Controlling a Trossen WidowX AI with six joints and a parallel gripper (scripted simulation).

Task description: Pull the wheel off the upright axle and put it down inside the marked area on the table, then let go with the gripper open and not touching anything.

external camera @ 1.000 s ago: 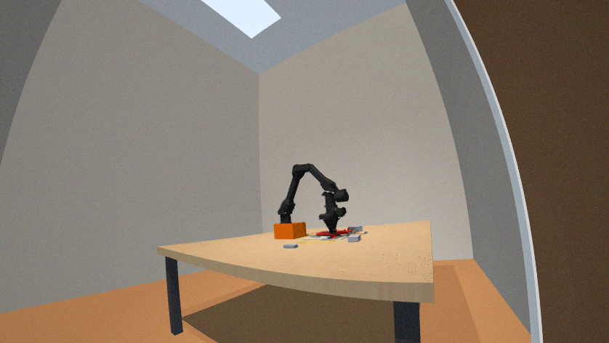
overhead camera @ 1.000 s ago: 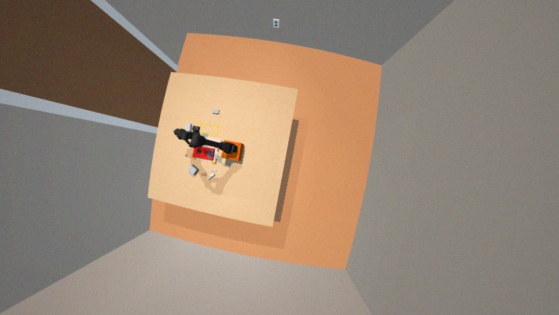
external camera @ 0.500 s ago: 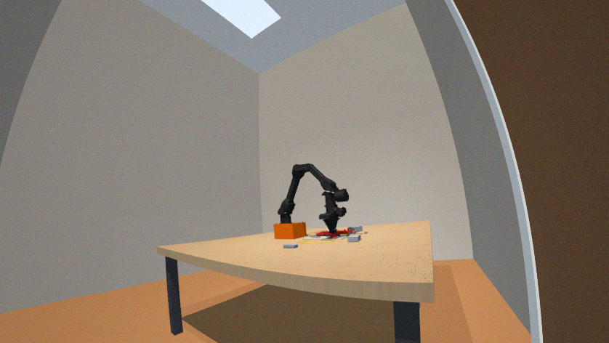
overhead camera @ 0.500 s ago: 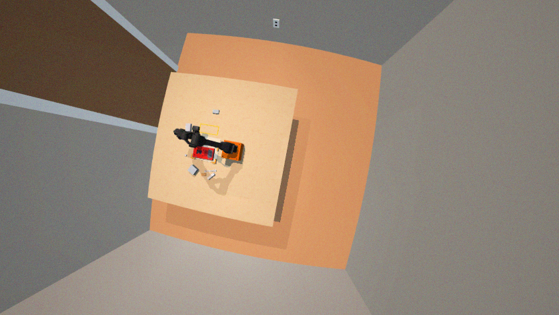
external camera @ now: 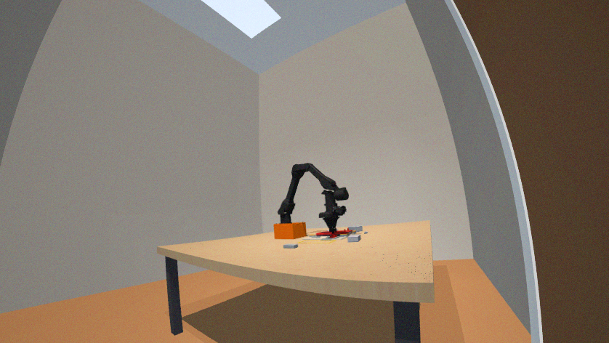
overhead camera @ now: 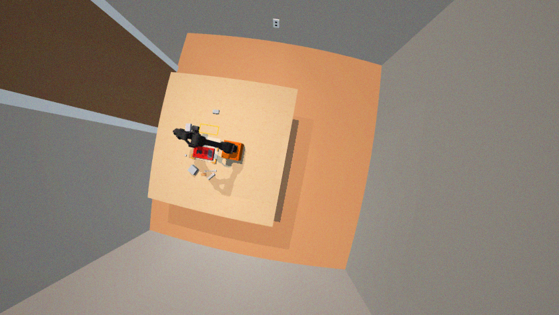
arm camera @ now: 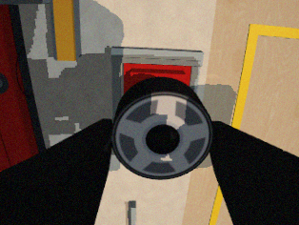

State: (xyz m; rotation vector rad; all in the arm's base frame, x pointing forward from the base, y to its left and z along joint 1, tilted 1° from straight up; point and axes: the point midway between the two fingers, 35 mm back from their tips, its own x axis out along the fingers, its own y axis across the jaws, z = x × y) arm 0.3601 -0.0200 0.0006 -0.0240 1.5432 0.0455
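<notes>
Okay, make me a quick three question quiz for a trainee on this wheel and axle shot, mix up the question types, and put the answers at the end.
1. True or false: the gripper has its jaws closed on the wheel.
2. In the wrist view, on which side of the wheel does the yellow marked area lie? A) left B) right C) directly beneath it
3. Fill in: the arm is mounted on an ______ base.

Key: 1 true; 2 B; 3 orange
</notes>
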